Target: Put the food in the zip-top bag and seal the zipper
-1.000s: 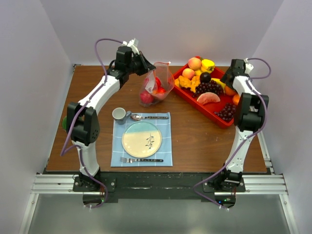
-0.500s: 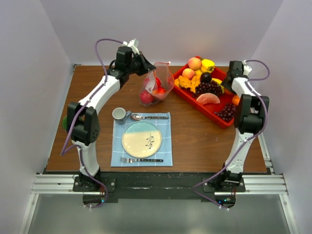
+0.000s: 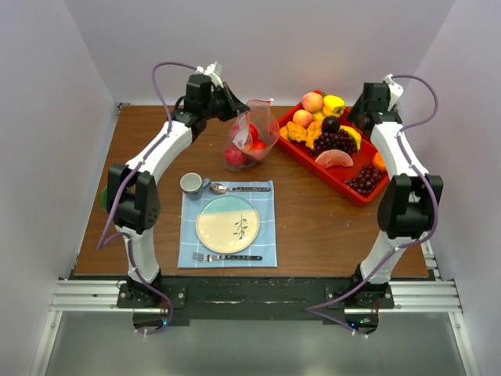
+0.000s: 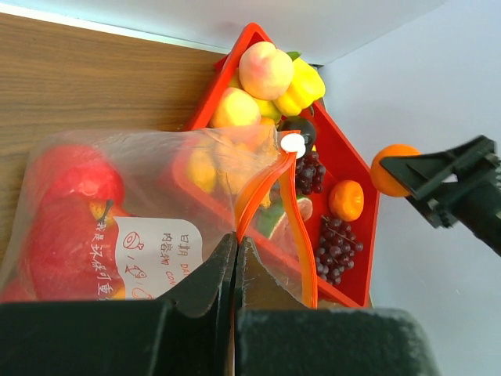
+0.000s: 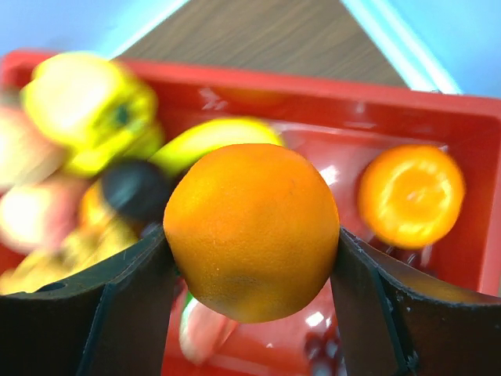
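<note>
The clear zip-top bag (image 3: 252, 137) stands upright at the back of the table with red apples (image 4: 70, 184) inside. My left gripper (image 4: 235, 240) is shut on the bag's mouth edge, where the orange-red zipper (image 4: 264, 178) curves open. My right gripper (image 5: 250, 235) is shut on an orange (image 5: 250, 223), raised over the red tray (image 3: 321, 174). From above, that gripper (image 3: 360, 117) hangs over the tray's back right. More food lies in the tray: a peach (image 3: 312, 102), grapes (image 3: 335, 141), a watermelon slice (image 3: 334, 157) and another orange (image 5: 411, 194).
A blue placemat (image 3: 266, 196) lies near the table's front with a plate (image 3: 227, 223), a fork (image 3: 227, 256), a spoon (image 3: 239, 188) and a small cup (image 3: 190, 185). White walls stand close on both sides.
My right gripper has closed on an orange and lifted it, the arm swinging up and toward the tray's back. The left arm and bag have not moved.
</note>
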You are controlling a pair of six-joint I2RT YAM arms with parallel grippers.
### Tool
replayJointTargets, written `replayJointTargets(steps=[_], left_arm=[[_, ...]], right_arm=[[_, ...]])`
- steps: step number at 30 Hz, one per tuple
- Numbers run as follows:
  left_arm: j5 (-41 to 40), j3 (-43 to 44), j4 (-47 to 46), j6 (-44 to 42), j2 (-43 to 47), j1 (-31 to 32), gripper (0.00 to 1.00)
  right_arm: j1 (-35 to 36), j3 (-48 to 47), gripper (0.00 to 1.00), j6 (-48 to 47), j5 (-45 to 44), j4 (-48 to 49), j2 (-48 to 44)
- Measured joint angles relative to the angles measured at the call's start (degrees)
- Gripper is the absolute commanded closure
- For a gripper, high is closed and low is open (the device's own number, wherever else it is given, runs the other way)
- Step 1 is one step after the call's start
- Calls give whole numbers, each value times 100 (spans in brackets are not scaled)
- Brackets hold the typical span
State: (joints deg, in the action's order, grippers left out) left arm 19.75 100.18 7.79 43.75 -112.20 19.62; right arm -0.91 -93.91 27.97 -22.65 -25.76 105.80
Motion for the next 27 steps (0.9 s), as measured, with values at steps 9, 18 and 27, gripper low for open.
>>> replayJointTargets(steps=[9,18,27], left_arm=[[-4,0,17,0,0,-4,100],[-9,0,81,-4,0,-4,100],[-70,0,149,-142,2,-7,100]], right_arm=[[1878,-57,73,13,372,-251,-1060],[3545,-911,71,90,431,-251,-575],[3611,-1753,32,90,304,-634,772]])
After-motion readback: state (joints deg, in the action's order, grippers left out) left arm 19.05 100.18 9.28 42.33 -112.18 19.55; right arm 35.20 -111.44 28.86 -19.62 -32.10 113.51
